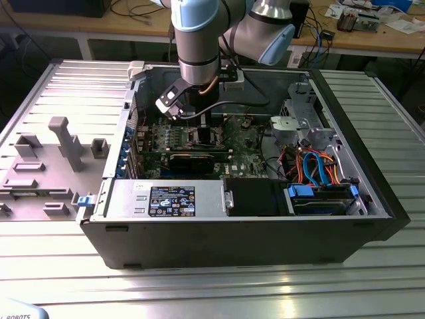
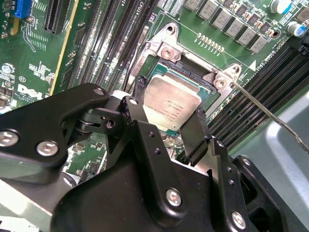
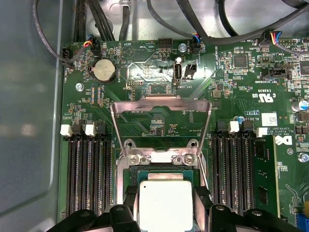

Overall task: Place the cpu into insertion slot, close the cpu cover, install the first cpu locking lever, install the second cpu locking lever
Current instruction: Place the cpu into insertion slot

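One arm is all I am driving here, and I read the exterior view starting from its left. On that side a grey fixture tray (image 1: 66, 189) lies on the ribbed metal table (image 1: 212, 292), right up against the open computer case (image 1: 232, 242). Inside the case, along the near wall, sits a silver power supply (image 1: 166, 199). Behind it the long black graphics card (image 1: 192, 161) lies across the green motherboard (image 1: 249, 149). The arm drops in from above over the middle of the board, with the gripper (image 1: 201, 131) low among the components. At the exterior view's right, orange and blue cables (image 1: 319, 169) loop above the drive bay.

In the second wrist view the gripper (image 2: 169, 108) is clamped on the cpu (image 2: 171, 101). Its black fingers (image 2: 195, 135) press against two opposite edges of the silver chip. The chip sits squarely over the insertion slot (image 2: 166, 50), inside the slot's silver rim. I cannot tell whether it is fully seated or held just above the contacts. A thin metal rod (image 2: 264, 110) runs out from one corner of the rim, standing free of the slot. Rows of dark memory slots (image 2: 116, 43) flank the rim on both sides.

In the first wrist view the cpu cover (image 3: 161, 99) is swung open on its hinge, clear of the chip, and the board shows through its window. A round coin battery (image 3: 104, 71) sits on the board beyond the cover.
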Controlling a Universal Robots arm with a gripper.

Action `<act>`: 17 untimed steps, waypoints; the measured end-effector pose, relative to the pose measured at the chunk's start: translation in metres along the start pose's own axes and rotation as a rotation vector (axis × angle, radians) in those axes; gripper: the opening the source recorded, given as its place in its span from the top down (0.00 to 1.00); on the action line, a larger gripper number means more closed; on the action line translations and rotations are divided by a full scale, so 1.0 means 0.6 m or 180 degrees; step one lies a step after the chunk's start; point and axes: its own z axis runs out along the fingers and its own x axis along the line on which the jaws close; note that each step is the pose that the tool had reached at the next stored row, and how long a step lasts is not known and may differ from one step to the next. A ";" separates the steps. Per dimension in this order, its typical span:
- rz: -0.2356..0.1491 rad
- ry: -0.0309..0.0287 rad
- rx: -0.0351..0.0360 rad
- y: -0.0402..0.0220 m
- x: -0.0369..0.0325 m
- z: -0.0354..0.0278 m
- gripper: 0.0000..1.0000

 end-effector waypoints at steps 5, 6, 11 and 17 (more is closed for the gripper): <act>0.0000 0.0000 0.0000 0.000 0.000 0.000 0.45; 0.0000 0.0000 0.0000 0.000 0.000 0.001 0.45; 0.0000 -0.0002 0.0001 -0.001 0.000 0.005 0.45; 0.0001 0.0000 0.0000 -0.001 0.000 0.007 0.38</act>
